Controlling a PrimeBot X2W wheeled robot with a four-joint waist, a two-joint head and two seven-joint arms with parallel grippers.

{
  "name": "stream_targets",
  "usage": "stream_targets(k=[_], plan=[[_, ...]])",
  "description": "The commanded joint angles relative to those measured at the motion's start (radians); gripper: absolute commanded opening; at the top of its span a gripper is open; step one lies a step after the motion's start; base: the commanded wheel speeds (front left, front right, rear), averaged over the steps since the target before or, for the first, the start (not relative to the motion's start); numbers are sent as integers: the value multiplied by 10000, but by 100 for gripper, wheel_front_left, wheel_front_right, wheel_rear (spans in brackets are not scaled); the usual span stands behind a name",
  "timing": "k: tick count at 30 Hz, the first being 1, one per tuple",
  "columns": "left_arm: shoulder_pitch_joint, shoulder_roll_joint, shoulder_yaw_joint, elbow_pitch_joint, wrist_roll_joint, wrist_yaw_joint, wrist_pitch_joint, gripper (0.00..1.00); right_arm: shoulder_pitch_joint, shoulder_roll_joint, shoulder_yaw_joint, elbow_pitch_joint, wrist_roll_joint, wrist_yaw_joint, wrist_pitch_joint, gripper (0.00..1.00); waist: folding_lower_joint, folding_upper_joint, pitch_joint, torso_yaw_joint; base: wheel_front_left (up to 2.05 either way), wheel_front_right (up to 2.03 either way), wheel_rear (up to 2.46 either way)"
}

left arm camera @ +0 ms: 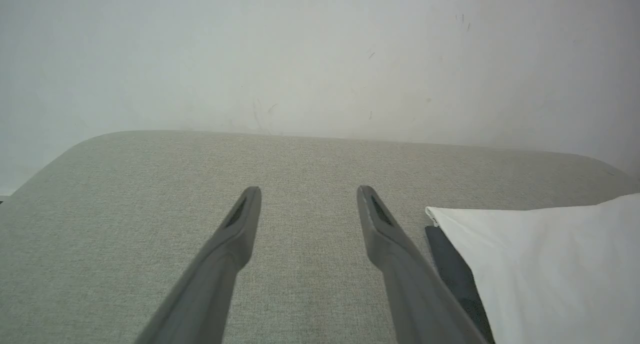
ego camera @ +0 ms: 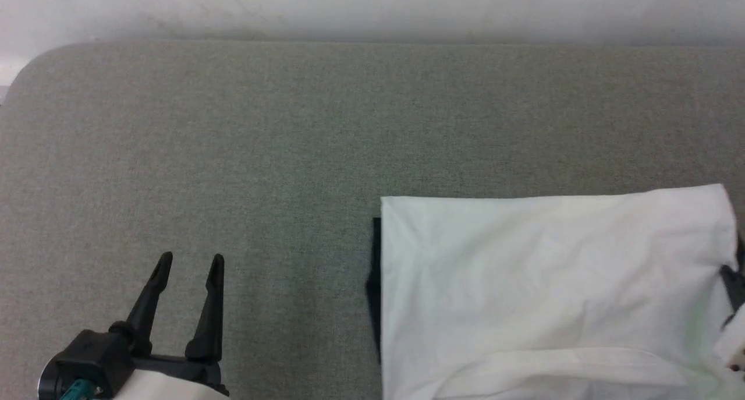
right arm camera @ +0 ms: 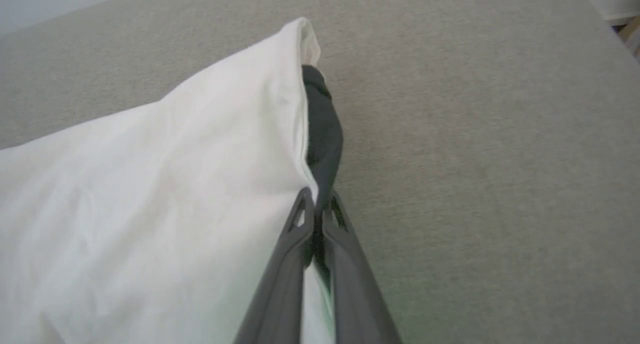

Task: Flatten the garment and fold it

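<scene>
Grey tabletop seen unoccupied across its far and left stretches, near right quarter taken up by the garment, far edge closed off by a pale wall, left gripper stationed near left.

The garment lies on the near right part of the grey table, well apart from the table's far edge and left end. It runs past the head view's near and right borders. A large white panel faces up, laid roughly rectangular, with a straight far edge and a square far-left corner. Soft creases cross it, and a doubled band runs along its near side. A narrow black section shows from under the left edge. At the right edge another black section shows, where the right gripper pinches white and black layers together.
</scene>
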Motion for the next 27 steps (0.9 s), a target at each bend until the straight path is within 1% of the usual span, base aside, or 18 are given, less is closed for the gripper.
stream_targets(k=[1,3,5,8,12,16,19,23,27], plan=[[145,71,28,3,-24,49,13,100,-83,-235,-365,-3,-156,-21,-87,0,0,0,-188,-161,0,0,0],[238,120,46,-14,-31,68,35,100,4,-444,-753,-26,-249,-21,-94,0,0,0,-254,-197,0,0,0],[321,162,71,-22,-56,86,63,100,127,-567,-884,-120,-262,-21,-59,0,0,0,-348,-233,0,0,0],[435,202,92,-32,-106,111,112,100,284,-517,-534,-529,-60,-21,111,0,0,0,-487,-296,0,0,0],[481,105,-21,-7,-194,82,115,100,618,-242,796,-1382,503,-21,715,0,0,0,-660,-309,0,0,0],[439,-2,-175,67,-231,38,113,100,875,34,2509,-2317,1048,-21,1560,0,0,0,-755,-218,0,0,0],[346,-84,-284,124,-256,-15,96,100,821,178,3727,-2783,1414,-21,2134,0,0,0,-728,-36,0,0,0],[250,-157,-363,199,-292,-58,65,100,362,270,4957,-2927,1460,-21,2487,0,0,0,-640,282,0,0,0],[126,-231,-429,267,-297,-61,51,100,-145,365,5533,-2485,1136,-21,2495,0,0,0,-510,636,0,0,0]])
